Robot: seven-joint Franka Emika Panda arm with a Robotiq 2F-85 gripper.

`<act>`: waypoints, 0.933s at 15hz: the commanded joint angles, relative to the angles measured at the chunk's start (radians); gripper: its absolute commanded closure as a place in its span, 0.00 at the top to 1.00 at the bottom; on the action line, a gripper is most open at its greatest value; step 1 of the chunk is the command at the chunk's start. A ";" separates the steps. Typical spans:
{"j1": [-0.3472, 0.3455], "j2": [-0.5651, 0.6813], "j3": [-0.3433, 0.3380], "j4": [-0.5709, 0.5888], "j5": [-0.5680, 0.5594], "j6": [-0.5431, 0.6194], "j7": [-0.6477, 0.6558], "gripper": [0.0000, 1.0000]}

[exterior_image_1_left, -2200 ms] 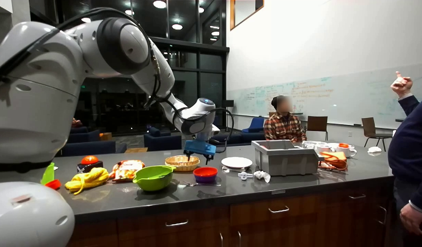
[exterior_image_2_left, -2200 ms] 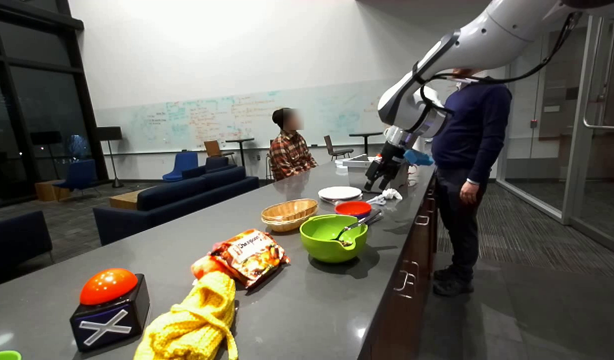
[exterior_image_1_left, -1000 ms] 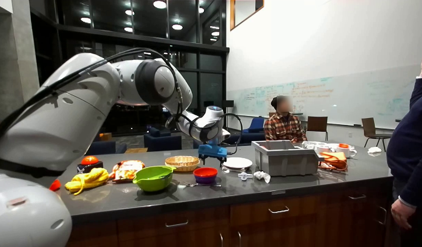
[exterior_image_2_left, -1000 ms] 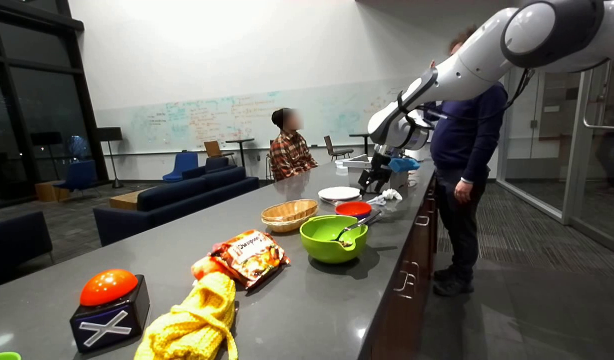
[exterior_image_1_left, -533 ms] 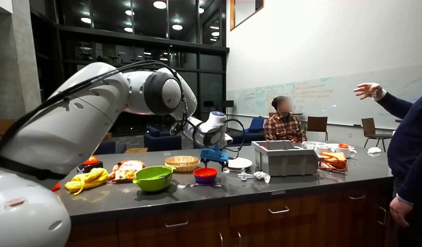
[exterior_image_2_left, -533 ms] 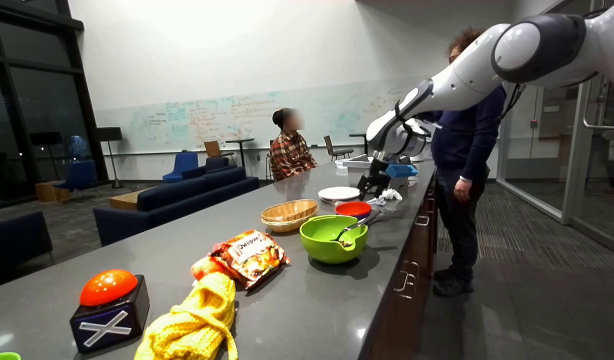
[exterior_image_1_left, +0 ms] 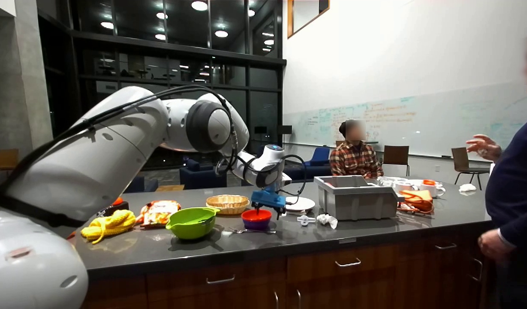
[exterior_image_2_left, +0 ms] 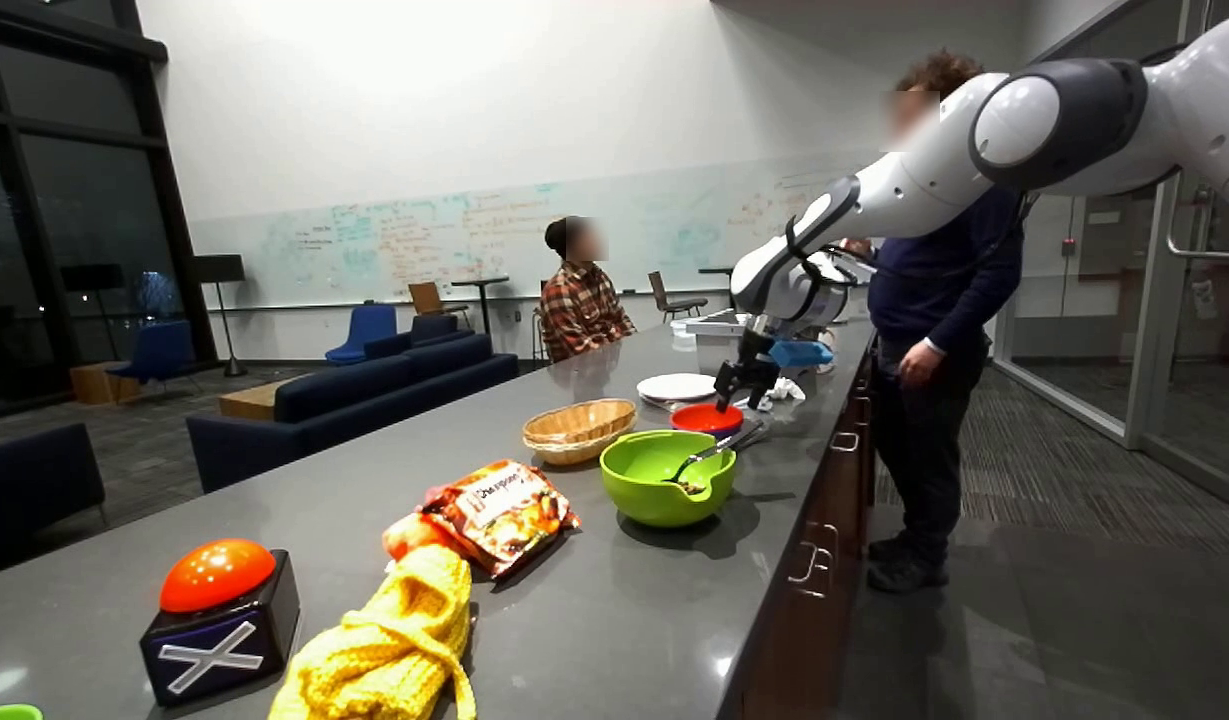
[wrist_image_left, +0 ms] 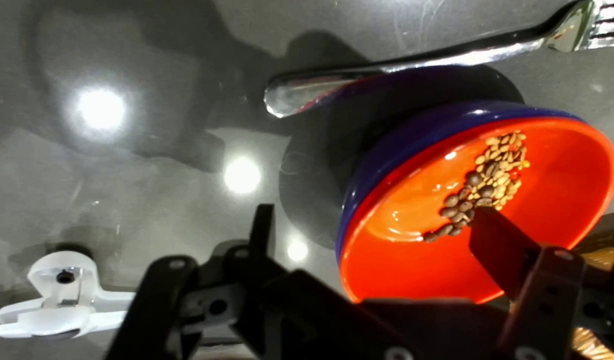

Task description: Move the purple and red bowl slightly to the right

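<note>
The purple and red bowl (exterior_image_1_left: 256,224) stands upright on the counter, red inside and purple outside. It also shows in an exterior view (exterior_image_2_left: 707,418) beyond the lime-green bowl. In the wrist view the bowl (wrist_image_left: 411,272) holds dark beans and pale grains. My gripper (wrist_image_left: 374,217) is open, with its fingers wide apart. One finger is over the bowl's inside and the other is outside its rim, so the near rim lies between them. In both exterior views the gripper (exterior_image_1_left: 268,212) (exterior_image_2_left: 740,400) is low over the bowl. I cannot tell whether a finger touches it.
A fork (wrist_image_left: 297,95) lies against the bowl's side. The lime-green bowl (exterior_image_1_left: 191,225), wicker basket (exterior_image_1_left: 227,209) and white plate (exterior_image_1_left: 302,204) are close by. A white clip (wrist_image_left: 62,305), crumpled paper (exterior_image_1_left: 327,220) and grey bin (exterior_image_1_left: 359,206) stand along the counter. A person is at the counter's end.
My gripper has come down and over to the bowl, from higher up above the counter, and one finger is now over its inside. The bowl has not moved. The standing person's arm has moved.
</note>
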 commanded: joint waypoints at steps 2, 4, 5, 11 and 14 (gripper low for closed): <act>-0.018 0.030 0.021 0.047 -0.038 -0.033 0.032 1.00; -0.017 0.041 0.020 0.056 -0.038 -0.037 0.034 1.00; -0.016 0.043 0.018 0.056 -0.040 -0.039 0.037 1.00; -0.018 0.064 0.019 0.066 -0.038 -0.044 0.050 1.00; -0.019 0.069 0.021 0.071 -0.038 -0.045 0.050 0.73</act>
